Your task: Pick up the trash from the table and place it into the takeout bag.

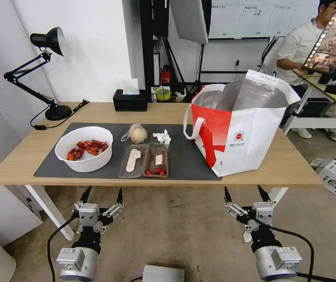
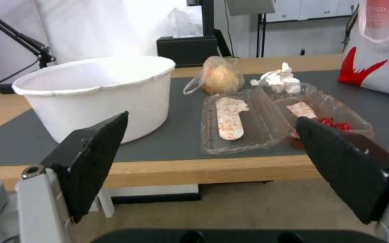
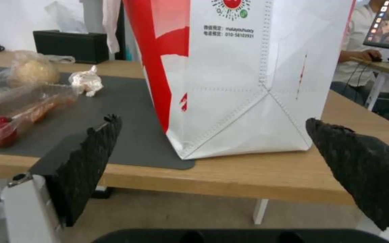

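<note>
Light-wood table (image 1: 27, 156), grey mat (image 1: 183, 156) along its front edge. Bowl (image 1: 84, 148) at the mat's left end, hinged tray (image 1: 144, 159) mid-front with its hinge running front to back, knotted bag (image 1: 137, 133) and tissue (image 1: 162, 136) behind it, takeout bag (image 1: 240, 125) at the right end. Left gripper (image 1: 101, 194) hangs spread below the front edge, between bowl and tray (the nearer arm); right gripper (image 1: 247, 194), also spread, faces the bag.
</note>
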